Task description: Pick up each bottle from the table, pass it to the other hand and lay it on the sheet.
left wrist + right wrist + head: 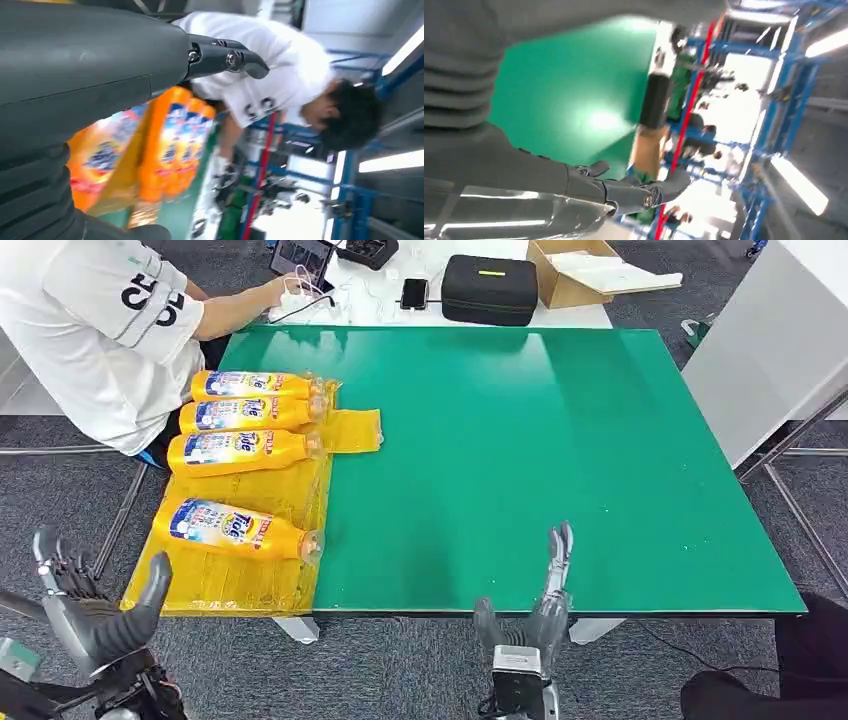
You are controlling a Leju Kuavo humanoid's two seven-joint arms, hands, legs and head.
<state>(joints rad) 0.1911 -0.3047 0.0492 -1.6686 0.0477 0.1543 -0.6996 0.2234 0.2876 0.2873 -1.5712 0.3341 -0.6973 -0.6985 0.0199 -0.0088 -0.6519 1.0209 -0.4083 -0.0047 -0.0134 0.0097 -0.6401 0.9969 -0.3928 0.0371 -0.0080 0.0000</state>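
Several orange Tide bottles lie on their sides on the yellow sheet [352,430] at the table's left edge. Three of them sit in a row at the back [250,386] [243,415] [238,449]. A fourth bottle [236,528] lies nearer the front, apart from the row. My left hand [92,612] is raised near the table's front left corner, fingers spread, holding nothing. My right hand [543,608] stands at the front edge with fingers pointing forward and somewhat up over the green top, empty. The bottles [172,145] appear blurred past my left hand [90,65] in the left wrist view.
The green table top [560,450] is bare on its middle and right. A person in a white shirt [95,335] sits at the back left beside the sheet. Behind the table stand a black case [489,288], a cardboard box [583,272] and a phone [413,292].
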